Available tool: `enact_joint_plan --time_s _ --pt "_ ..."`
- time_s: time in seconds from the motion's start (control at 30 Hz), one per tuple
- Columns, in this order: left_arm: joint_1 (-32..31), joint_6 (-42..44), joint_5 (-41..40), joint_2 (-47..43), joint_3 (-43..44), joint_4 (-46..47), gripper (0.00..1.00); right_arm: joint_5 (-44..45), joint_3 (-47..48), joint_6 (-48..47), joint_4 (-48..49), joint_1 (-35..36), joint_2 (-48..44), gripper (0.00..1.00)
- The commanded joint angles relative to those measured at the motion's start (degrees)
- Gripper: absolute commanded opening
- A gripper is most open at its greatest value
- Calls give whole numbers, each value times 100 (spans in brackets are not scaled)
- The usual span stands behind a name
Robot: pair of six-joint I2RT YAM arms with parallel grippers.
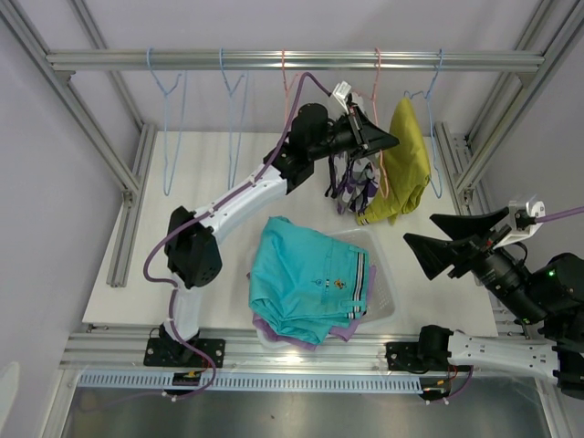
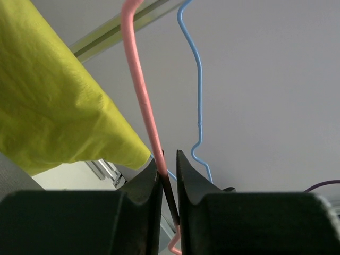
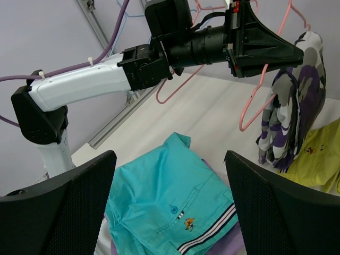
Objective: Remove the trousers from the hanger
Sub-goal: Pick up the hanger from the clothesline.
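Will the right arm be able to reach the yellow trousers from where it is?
Probably yes. Its open fingers point to one side of the yellow trousers, nothing between them; the left arm works on the neighbouring pink hanger.

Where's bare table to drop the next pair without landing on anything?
Bare table lies left of the left arm, under the empty blue hangers, plus a narrow strip right of the bin. Crowded: the bin, heaped with teal trousers, and the back right under the camouflage trousers and mustard trousers.
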Motion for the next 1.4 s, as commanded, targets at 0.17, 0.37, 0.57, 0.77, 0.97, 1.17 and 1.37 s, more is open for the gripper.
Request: enact_joint_plan --time_s 0.17,0.37,0.57,0.77,0.97,1.17,1.37 --pt "-74 -56 -73 -398 142 240 1 100 -49 158 -95 -10 -202 88" --pt "-92 -21 -47 -522 63 415 1 83 -84 229 -183 -10 -263 88" --pt "-118 67 -56 -706 159 521 1 48 -146 264 -174 -10 -290 88" --pt "-110 383 -143 -777 739 127 1 21 -225 264 -121 -10 -290 88" --pt "-13 533 -223 -618 1643 -296 0 -5 -251 308 -147 -10 -299 88" --pt "145 445 -258 -504 2057 -349 0 13 -260 308 -156 -10 -325 88" --pt "189 392 -153 -635 2093 -340 1 39 -277 299 -156 -10 -316 88"
